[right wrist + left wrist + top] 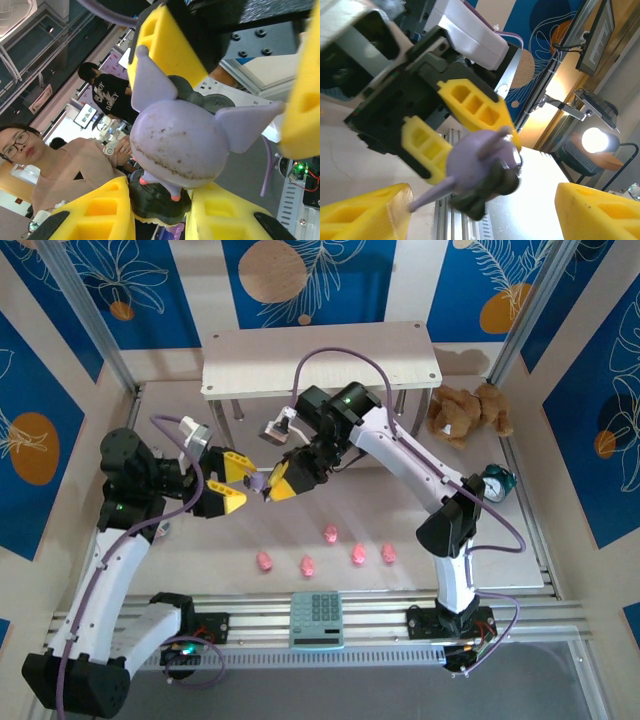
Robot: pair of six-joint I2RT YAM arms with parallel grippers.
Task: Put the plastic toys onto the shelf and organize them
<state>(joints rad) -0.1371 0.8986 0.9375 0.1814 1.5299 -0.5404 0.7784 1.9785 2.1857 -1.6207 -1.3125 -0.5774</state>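
lilac figurine (180, 145) pinched mid-air by right gripper (272, 487), left gripper (243, 483) spread wide, nothing held, just left

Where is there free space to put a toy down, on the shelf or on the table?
The pale wood shelf board is bare across its whole top. The table is free between the left arm and the five pink plastic pigs. It is crowded in the middle, where the right gripper holds a lilac plastic figure.
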